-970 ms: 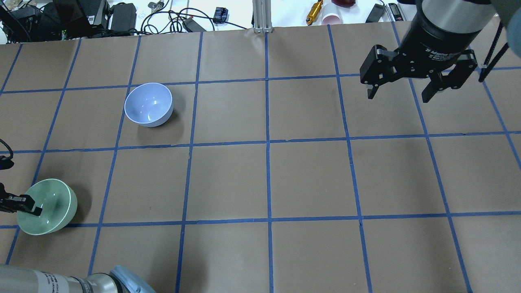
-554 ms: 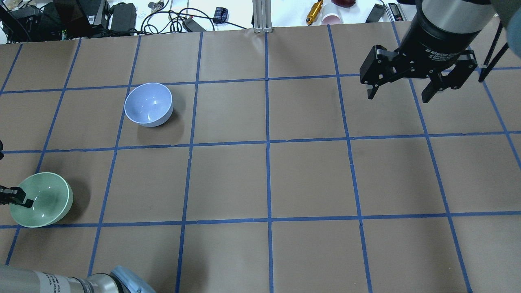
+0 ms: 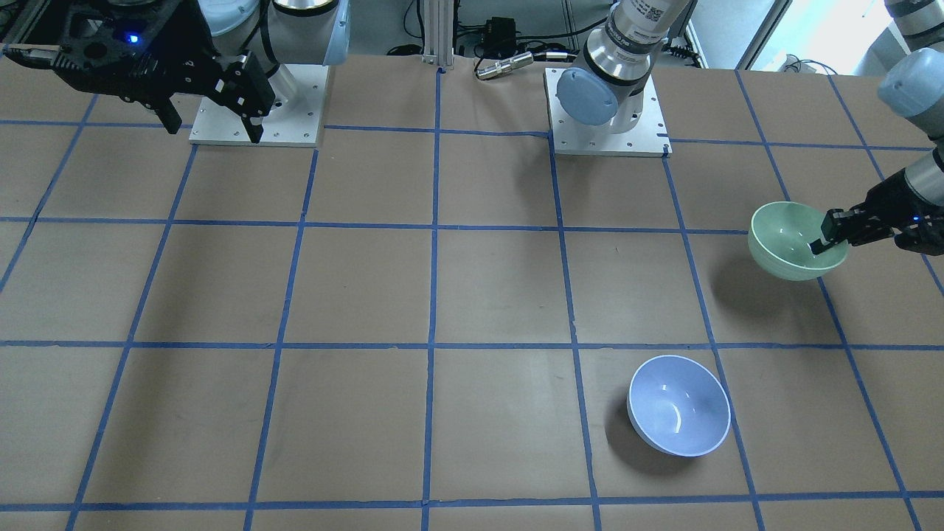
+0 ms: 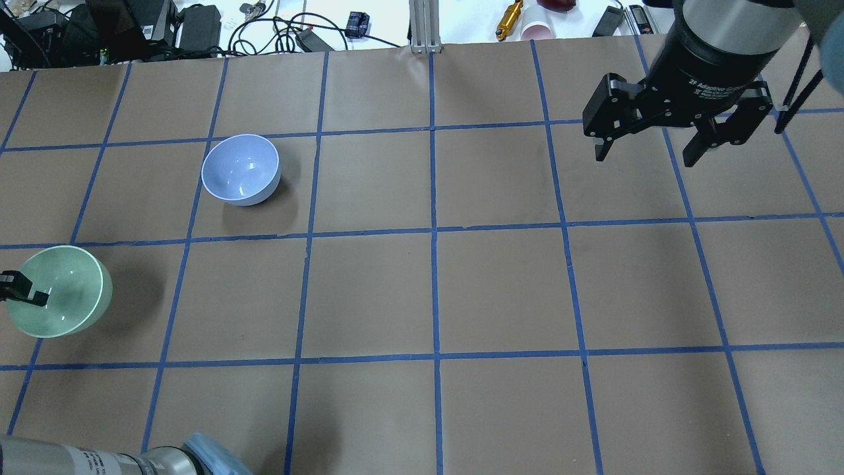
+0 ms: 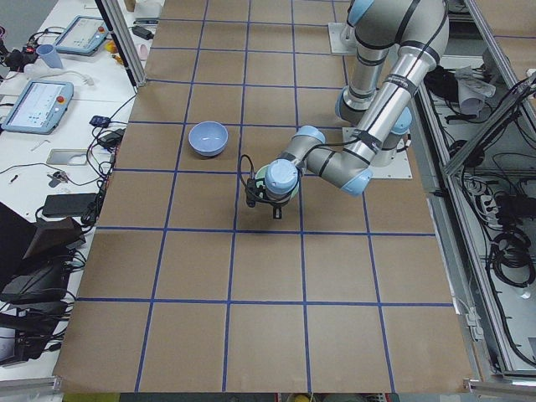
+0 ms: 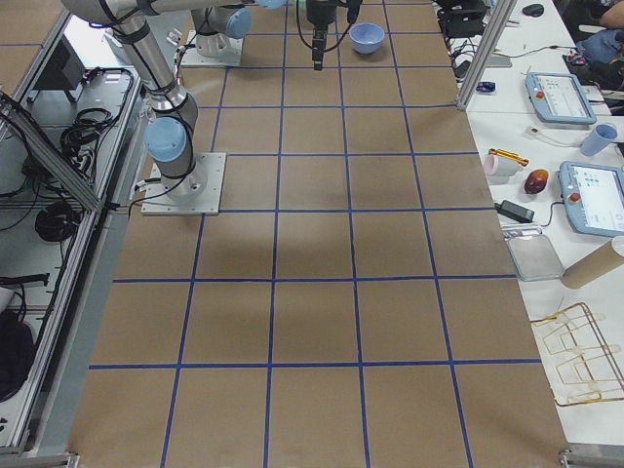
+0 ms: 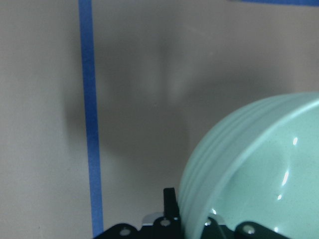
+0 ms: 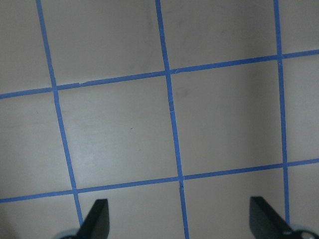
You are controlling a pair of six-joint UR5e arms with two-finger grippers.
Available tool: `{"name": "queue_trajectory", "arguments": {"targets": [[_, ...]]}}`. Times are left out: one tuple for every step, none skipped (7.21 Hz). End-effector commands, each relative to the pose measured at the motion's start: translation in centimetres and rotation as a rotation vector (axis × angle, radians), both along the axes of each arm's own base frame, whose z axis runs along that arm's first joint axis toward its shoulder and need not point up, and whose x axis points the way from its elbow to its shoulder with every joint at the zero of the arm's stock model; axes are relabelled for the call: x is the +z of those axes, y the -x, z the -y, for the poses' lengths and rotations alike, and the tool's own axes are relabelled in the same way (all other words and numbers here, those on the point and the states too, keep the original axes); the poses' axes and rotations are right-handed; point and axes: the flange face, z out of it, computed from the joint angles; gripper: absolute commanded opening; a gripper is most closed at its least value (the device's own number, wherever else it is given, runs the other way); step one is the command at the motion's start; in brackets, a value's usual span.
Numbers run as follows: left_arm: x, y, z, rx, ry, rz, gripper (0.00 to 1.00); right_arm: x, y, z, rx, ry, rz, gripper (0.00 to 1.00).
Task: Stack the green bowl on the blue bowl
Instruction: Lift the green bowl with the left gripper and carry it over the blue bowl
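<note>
At the right edge of the front-facing view you see the left gripper [image 3: 824, 243], jaws clamped on the rim of the green bowl [image 3: 785, 247]. The bowl is held above the surface [image 3: 369, 295], and the arm enters sideways. The blue bowl [image 3: 678, 405] sits lower right, well apart. Overhead, the right gripper [image 4: 649, 155] hangs upper right, jaws spread wide, empty. In the left wrist view, the green bowl's wall fills the lower right.

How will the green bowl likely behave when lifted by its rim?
Probably stiff: the green bowl shows no warp where the left gripper pinches its rim. Its glossy surface suggests it could slip. Held off-centre, it may tilt.
</note>
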Motion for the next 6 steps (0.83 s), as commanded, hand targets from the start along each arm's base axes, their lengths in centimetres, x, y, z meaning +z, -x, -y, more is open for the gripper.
{"name": "queue_trajectory", "arguments": {"targets": [[6.1,3.0,4.1,0.012,-0.055,-0.030,0.00,0.0,0.0,0.0,0.000,0.000,0.000,1.00],[6.8,5.6,6.7,0.060,-0.089,-0.025,0.00,0.1,0.0,0.0,0.000,0.001,0.000,1.00],[6.9,9.5,9.3,0.150,-0.124,-0.007,0.00,0.0,0.0,0.0,0.000,-0.002,0.000,1.00],[7.2,13.5,11.8,0.154,-0.134,0.012,0.00,0.0,0.0,0.0,0.000,0.000,0.000,1.00],[6.8,15.5,13.7,0.178,-0.147,0.024,0.00,0.0,0.0,0.0,0.000,0.000,0.000,1.00],[6.0,16.0,15.5,0.196,-0.135,0.039,0.00,0.1,0.0,0.0,0.000,0.001,0.000,1.00]]}}
